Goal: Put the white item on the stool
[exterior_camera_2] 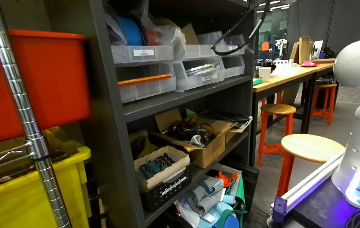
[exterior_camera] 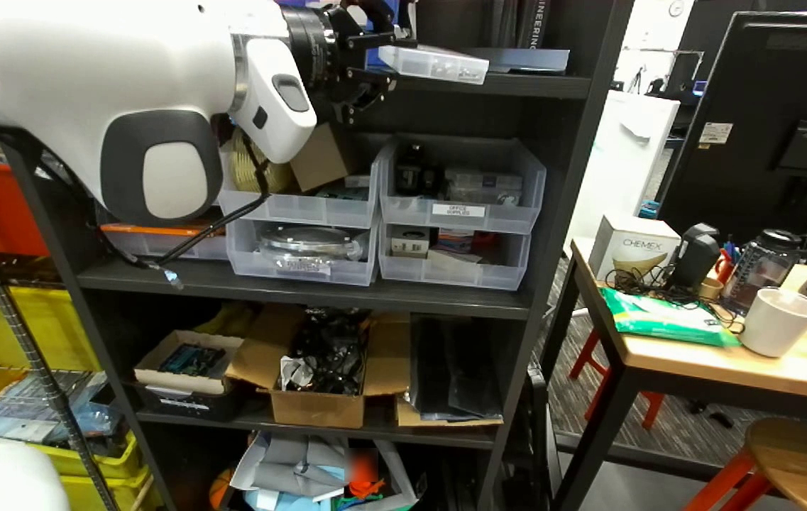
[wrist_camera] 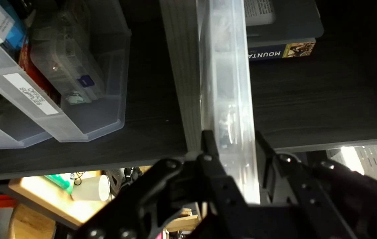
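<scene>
Slippage is worrying me: my gripper (wrist_camera: 234, 142) is clasping the white case (exterior_camera: 440, 65) near one end, at the front edge of the upper shelf (exterior_camera: 538, 86), so any bump against that shelf is threatening to lever it loose.

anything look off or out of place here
Yes: the white case juts past the front edge of the upper shelf, while the bins below sit tucked in, with the gripper straddling it. Tangled cords also clutter the desk. I see nothing spilled.
</scene>
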Robot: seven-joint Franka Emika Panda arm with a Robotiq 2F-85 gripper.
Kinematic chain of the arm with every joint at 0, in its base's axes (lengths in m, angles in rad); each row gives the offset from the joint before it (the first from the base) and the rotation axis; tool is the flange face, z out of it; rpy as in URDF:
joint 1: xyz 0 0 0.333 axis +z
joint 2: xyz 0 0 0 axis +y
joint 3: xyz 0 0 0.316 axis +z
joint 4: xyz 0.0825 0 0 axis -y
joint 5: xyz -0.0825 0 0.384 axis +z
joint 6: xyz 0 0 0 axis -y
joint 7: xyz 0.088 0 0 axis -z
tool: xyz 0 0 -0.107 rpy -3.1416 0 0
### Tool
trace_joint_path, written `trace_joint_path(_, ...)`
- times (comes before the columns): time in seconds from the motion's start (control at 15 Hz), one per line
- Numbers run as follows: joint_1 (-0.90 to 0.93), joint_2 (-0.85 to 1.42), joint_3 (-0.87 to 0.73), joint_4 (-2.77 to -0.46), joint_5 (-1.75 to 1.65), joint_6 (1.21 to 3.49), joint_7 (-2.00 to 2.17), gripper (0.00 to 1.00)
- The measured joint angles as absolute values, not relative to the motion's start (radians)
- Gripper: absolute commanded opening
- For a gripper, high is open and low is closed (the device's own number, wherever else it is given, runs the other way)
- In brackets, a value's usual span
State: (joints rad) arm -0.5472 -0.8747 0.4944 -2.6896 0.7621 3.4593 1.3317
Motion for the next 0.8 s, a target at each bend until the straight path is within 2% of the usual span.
trace_joint_path(0.8,-0.714,-0.964,0.58,-2.779,0.806,3.459,1.518,0.07)
